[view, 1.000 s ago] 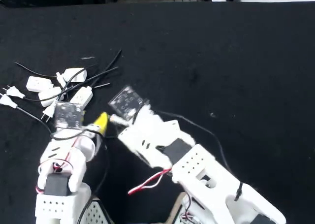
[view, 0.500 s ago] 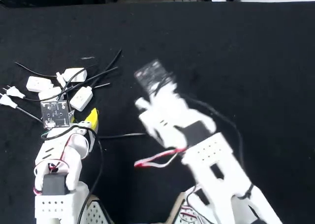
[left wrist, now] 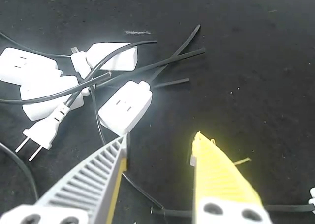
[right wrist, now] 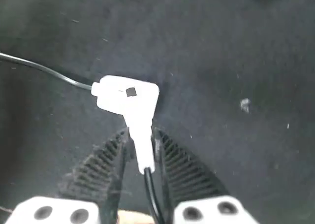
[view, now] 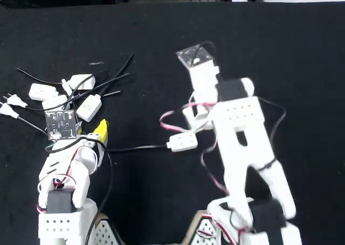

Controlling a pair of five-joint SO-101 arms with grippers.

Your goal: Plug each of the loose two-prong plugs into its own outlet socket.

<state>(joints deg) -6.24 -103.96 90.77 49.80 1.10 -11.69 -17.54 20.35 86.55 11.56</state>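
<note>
Just changed: right arm swung out over mid desk.
Right hand: pinching white plug, tip at a socket block.
Left hand: spread.
Meaning: pair probably mated.

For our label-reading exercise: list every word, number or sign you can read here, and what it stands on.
None can be read. The white sockets and plugs show no legible print; marks on the left arm's small board are too small to read.

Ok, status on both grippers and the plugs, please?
Right gripper shut on a plug, its nose at a white socket. Left gripper open, short of the socket pile. Loose plug there, black cords across.
</note>
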